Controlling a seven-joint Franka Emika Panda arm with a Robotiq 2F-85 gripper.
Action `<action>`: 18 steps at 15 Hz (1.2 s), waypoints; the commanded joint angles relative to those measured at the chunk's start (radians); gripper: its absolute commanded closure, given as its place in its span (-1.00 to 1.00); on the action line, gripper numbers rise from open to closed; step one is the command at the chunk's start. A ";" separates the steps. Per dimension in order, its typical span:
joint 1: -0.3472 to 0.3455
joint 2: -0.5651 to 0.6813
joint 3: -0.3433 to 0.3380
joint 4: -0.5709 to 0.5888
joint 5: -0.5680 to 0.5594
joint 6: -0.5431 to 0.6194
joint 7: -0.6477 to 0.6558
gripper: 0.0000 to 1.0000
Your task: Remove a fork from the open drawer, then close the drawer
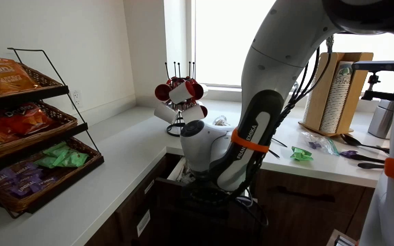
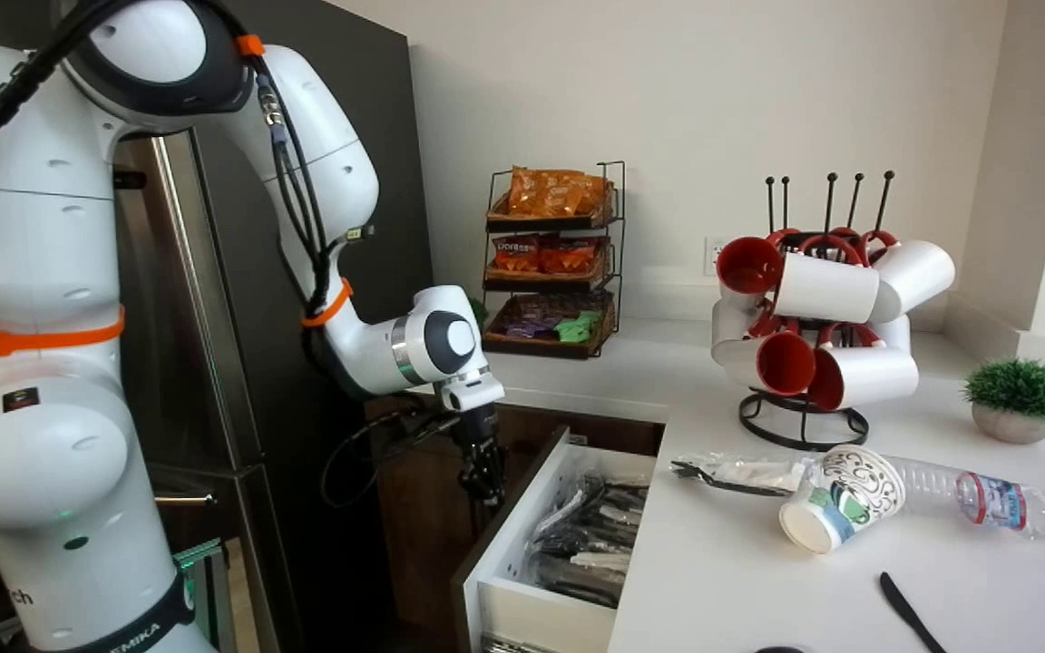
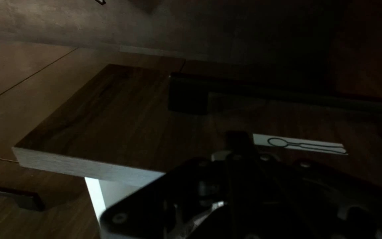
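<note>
Nearest, the drawer (image 2: 545,613) stands wide open, full of cutlery (image 2: 602,542), so closing it is what remains. Farther in, the end effector (image 2: 487,492) hangs just outside the drawer's front, drawn together with nothing visible in its grip. To the right, a black fork (image 2: 740,487) lies on the desk (image 2: 731,580), so removal looks done.

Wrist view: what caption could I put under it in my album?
Closed black gripper in the foreground; beyond it, the open drawer's dark wooden front with a bar handle and spoon-outline label.
</note>
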 commanded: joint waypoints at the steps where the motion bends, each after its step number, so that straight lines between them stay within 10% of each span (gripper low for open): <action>1: -0.006 0.114 -0.059 0.087 -0.142 0.120 0.125 1.00; 10: 0.056 0.297 -0.299 0.343 -0.706 0.213 0.593 1.00; 18: 0.047 0.420 -0.321 0.496 -0.945 0.156 0.851 1.00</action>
